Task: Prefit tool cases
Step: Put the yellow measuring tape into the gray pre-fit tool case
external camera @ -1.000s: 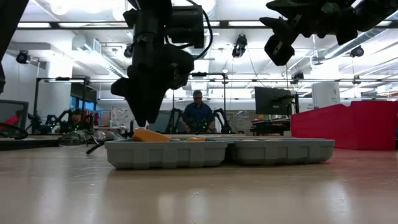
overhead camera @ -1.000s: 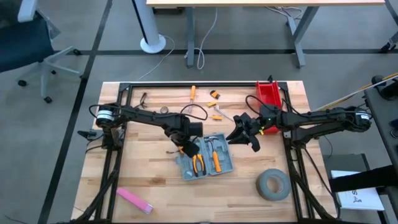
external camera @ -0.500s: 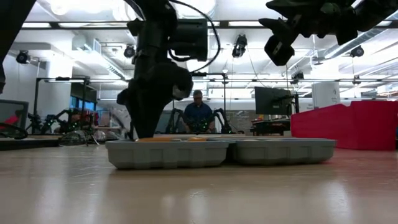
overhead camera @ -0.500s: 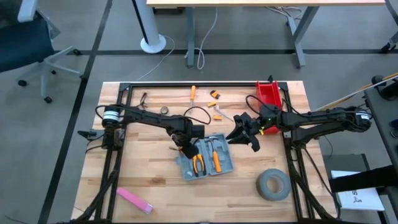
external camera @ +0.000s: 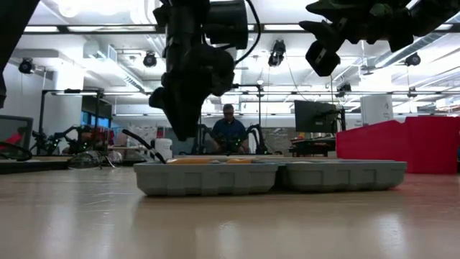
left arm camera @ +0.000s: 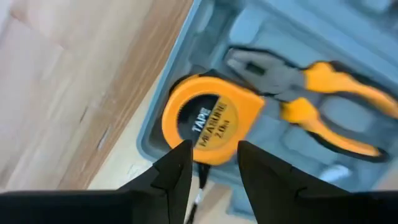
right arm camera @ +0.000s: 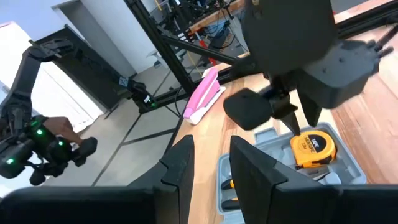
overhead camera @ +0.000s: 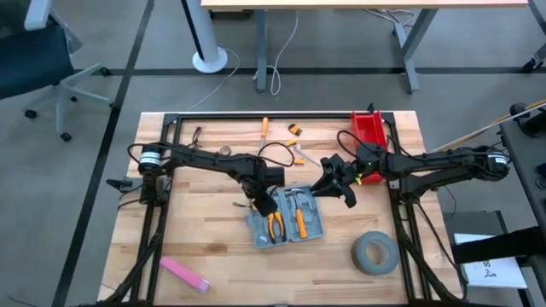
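**benchrat:** Progress check, high view first. Tool case (overhead camera: 286, 217) lies open and flat mid-bench, between the two arms. Pliers (overhead camera: 274, 225) and an orange-handled hammer (overhead camera: 299, 223) are seated in it; loose orange tools (overhead camera: 264, 128) are still on the bench (overhead camera: 213, 247) near the far edge, so I'd say partly filled, more to go. Its long axis runs roughly across the bench, tilted a bit, the two halves side by side.

**torx_fan:** Low view agrees: case sits flat, both trays in a row, left gripper (external camera: 188, 133) just above the left-hand tray. Right gripper (external camera: 323, 57) hangs high, well clear.

**benchrat:** Left wrist view: jaws parted, nothing between them, right over the tape measure (left arm camera: 208, 121), which sits in a corner recess beside the pliers. Looks dropped in, though whether it's fully seated I can't tell.

**torx_fan:** Right wrist view: right jaws stand a little apart, empty, looking at the left arm over the case; pink thing (right arm camera: 205, 93) beyond.
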Controlling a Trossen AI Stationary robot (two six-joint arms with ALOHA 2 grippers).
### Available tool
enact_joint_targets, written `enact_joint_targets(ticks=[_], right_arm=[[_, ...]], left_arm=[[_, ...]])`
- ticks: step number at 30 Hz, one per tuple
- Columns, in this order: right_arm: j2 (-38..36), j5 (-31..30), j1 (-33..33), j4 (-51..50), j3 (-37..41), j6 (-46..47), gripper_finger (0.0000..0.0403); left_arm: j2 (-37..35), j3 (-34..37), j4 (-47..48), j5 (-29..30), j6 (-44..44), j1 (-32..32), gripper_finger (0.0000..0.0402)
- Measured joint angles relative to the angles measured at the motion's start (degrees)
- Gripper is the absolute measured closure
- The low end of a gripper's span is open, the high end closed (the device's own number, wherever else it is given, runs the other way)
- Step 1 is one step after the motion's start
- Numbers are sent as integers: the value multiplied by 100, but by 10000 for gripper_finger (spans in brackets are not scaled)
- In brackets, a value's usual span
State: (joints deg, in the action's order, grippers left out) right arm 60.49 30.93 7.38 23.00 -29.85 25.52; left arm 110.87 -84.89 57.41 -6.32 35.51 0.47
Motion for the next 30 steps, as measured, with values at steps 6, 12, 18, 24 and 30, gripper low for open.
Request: enact_joint_targets(ticks=[6,12,18,24,30], right_arm=[[0,-3,0,1,-2,0,310],[0,-5,0,-2,21,0,303],[-2,-10,0,-3,50,5,306],[-4,-10,0,-2,76,42,317],[-7,-10,0,3,76,42,323]], left_arm=[[-22,-39,653,-44,90,-4,274],[-24,-15,938,-173,123,-138,266],[-26,-7,1205,-34,181,-236,270],[-28,-1,1511,-27,226,-299,282],[-33,172,1527,221,-48,-348,283]])
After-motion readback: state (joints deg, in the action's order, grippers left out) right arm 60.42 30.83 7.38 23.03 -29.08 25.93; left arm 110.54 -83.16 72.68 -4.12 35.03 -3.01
